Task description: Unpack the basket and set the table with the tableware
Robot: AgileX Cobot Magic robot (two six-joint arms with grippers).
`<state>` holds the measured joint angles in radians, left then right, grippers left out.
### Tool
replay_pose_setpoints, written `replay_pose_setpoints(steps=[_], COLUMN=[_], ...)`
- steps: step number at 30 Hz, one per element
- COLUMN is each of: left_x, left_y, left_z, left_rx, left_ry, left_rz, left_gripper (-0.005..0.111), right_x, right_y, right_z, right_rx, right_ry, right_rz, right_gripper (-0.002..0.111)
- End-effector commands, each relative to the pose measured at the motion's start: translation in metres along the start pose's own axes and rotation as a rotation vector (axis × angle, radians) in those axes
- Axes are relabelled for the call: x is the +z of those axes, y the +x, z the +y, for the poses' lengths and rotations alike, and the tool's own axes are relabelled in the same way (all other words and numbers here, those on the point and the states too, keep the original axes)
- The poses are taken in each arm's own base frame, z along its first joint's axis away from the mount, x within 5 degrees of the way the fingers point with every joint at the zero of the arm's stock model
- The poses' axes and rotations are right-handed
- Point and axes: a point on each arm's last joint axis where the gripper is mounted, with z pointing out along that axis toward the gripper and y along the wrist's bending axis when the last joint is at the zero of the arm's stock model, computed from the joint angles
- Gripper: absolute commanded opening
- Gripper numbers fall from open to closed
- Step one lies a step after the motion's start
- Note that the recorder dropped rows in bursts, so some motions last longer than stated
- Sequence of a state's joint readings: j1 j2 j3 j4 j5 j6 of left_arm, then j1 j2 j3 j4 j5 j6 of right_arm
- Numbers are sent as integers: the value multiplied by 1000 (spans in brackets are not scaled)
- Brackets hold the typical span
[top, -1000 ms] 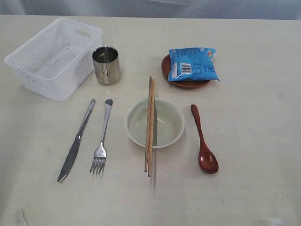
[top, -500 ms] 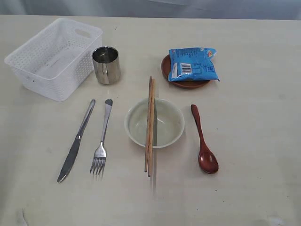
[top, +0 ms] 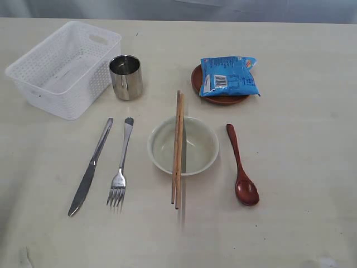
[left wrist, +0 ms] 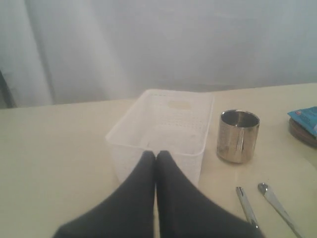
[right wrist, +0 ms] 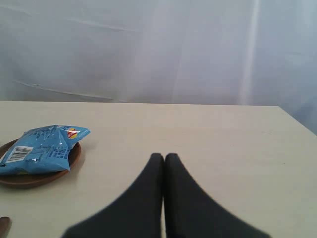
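Note:
The white lattice basket (top: 62, 67) stands empty at the table's (top: 301, 167) far left. The tableware lies on the table: steel cup (top: 126, 76), knife (top: 90, 166), fork (top: 121, 164), cream bowl (top: 183, 146) with wooden chopsticks (top: 177, 148) across it, reddish-brown spoon (top: 241, 166), and a brown saucer (top: 218, 98) under a blue snack packet (top: 228, 75). Neither gripper shows in the exterior view. My left gripper (left wrist: 156, 154) is shut and empty, in front of the basket (left wrist: 163, 129) with the cup (left wrist: 238, 136) beside it. My right gripper (right wrist: 164, 157) is shut and empty, apart from the saucer (right wrist: 29, 177).
A pale curtain hangs behind the table's far edge in both wrist views. In the left wrist view the handle ends of the knife (left wrist: 246, 206) and fork (left wrist: 277, 206) lie near the left gripper. The snack packet (right wrist: 42, 148) covers most of the saucer.

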<state>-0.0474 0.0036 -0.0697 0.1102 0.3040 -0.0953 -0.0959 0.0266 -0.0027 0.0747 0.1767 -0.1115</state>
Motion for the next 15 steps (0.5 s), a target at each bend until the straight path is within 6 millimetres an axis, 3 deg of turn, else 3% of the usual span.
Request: replay_pose_setpoints(steps=[1, 15], left_x=[3, 3], left_y=[12, 13], left_z=[-1, -1], left_rx=[-13, -13], left_ry=[4, 4], left_rz=[30, 35], left_gripper=[0, 0], right_x=[0, 0], right_y=[1, 1], right_z=[0, 0], right_rx=[-1, -1], right_ry=[5, 5], right_rz=[2, 2], right_gripper=[0, 0])
